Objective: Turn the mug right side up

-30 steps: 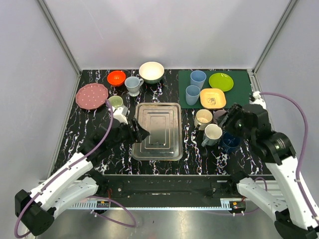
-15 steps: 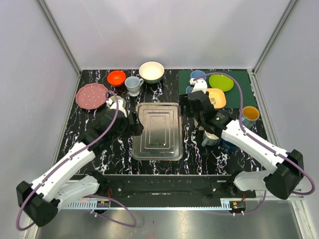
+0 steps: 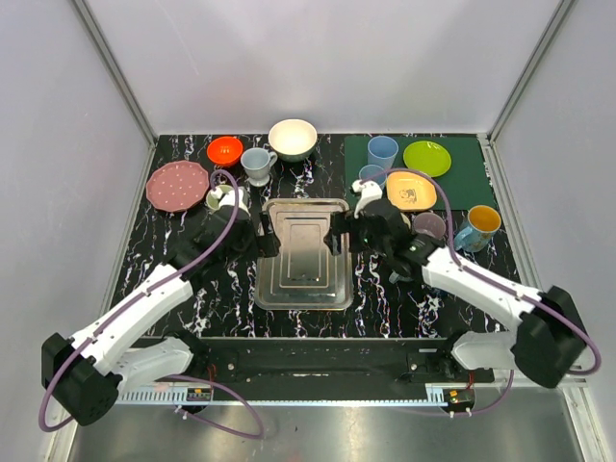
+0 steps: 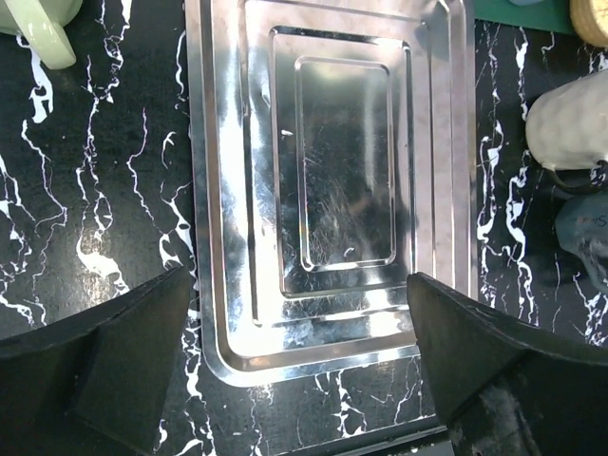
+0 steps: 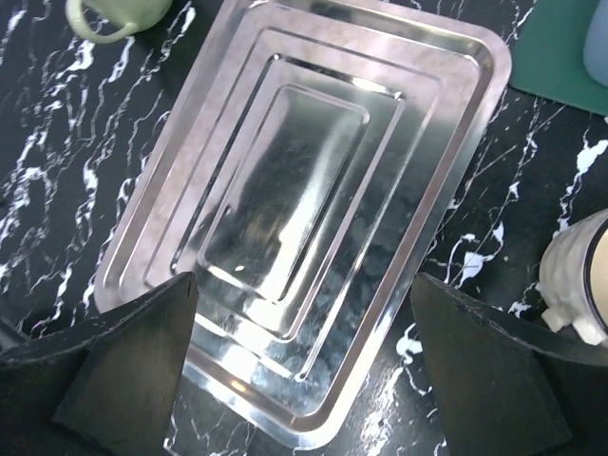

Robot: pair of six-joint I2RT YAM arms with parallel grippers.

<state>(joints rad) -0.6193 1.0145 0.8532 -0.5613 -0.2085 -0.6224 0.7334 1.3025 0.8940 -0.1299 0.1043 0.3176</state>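
No lettering could be read anywhere. The yellow plate (image 3: 411, 190) on the green mat (image 3: 452, 178) at the far right carried a small dark picture, too small to make out.

My left hand (image 4: 296, 285) hung wide above the steel tray (image 3: 300, 269) in the middle of the desk (image 3: 380, 300), with nothing between its fingers. My right hand (image 5: 304, 280) was spread just as wide over the same tray and was empty too.

I could not say for sure which mug stood bottom-up. The mauve mug (image 3: 428, 224), just right of my right arm, showed a flat round top. It sat on the desk, well apart from both hands. A cream mug (image 4: 570, 119) stood just right of the tray, and a pale green mug (image 3: 223, 197) stood off the tray's far left corner.

A second before, my right arm had been out at the right, above the cluster of mugs. It had since swung left across them to the tray's right edge. That uncovered a blue mug with a yellow inside (image 3: 478, 227) at the right of the desk. My left hand had been at the tray's near-left side and had moved a little farther away along that edge. Both hands had opened wider in that time. The tray and the dishes at the far side lay where they had been.
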